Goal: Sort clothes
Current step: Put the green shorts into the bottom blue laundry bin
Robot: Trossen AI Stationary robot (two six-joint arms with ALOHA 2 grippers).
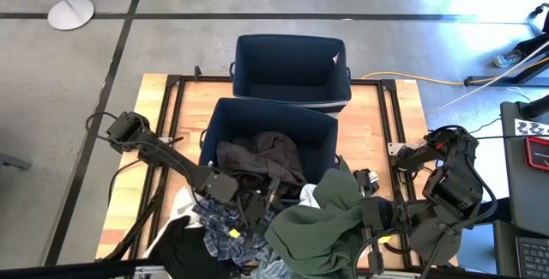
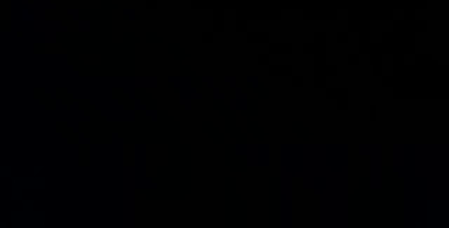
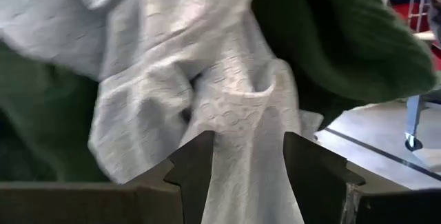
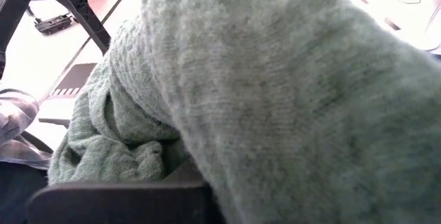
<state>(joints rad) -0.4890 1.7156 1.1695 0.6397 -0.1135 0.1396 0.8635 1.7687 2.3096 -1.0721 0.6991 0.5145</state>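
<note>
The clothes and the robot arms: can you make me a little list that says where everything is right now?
near bin: on the table, holds a brown-grey garment
far bin: behind the near one, no clothes seen inside
olive green sweater: bunched at the table's front, covering the right gripper
right gripper: shut on the olive green sweater
left gripper: white garment between its fingers
plaid garment: front pile
black garment: front left edge
low view: dark, shows nothing

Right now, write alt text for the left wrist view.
White textured garment hangs between the left gripper's two dark fingers, which stand apart on either side of it. Olive green knit garment bunches behind and around it.
</note>
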